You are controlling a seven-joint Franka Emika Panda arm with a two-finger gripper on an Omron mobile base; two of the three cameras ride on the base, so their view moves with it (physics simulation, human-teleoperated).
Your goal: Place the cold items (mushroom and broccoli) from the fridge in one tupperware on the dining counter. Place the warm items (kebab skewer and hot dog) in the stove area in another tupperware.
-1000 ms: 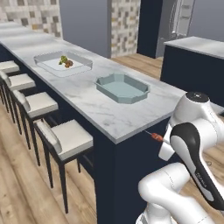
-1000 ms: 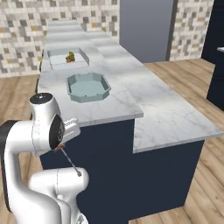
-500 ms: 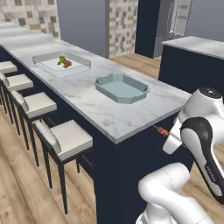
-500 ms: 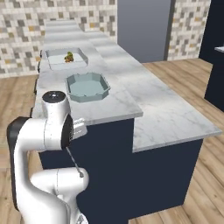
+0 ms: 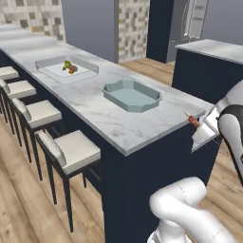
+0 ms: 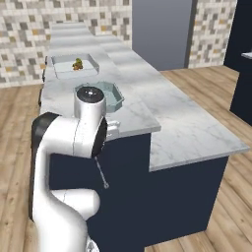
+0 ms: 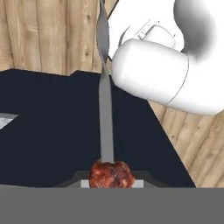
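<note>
My gripper (image 5: 201, 129) is shut on the kebab skewer (image 5: 191, 119), just off the near corner of the dining counter (image 5: 118, 126) at counter-top height. In the hand view the gripper (image 7: 111, 183) clamps a brown meat chunk, and the skewer (image 7: 105, 109) has its grey rod running away from the hand. The right base view shows the rod (image 6: 101, 172) hanging below my forearm. A teal tupperware (image 5: 132, 94) sits empty near the counter's end. A clear tupperware (image 5: 66, 71) farther along holds the broccoli (image 5: 68, 64) and mushroom (image 5: 72, 70). The hot dog is out of view.
Several white stools (image 5: 71, 149) line the counter's left side. A second dark counter (image 5: 209, 61) and the fridge (image 5: 190, 23) stand behind to the right. Wooden floor (image 6: 206, 88) lies open right of the counter. My own white arm (image 6: 74, 133) fills the lower left of the right base view.
My arm has lifted the skewer from below the counter's edge up to counter-top height beside the near corner. The tupperwares have stayed put.
</note>
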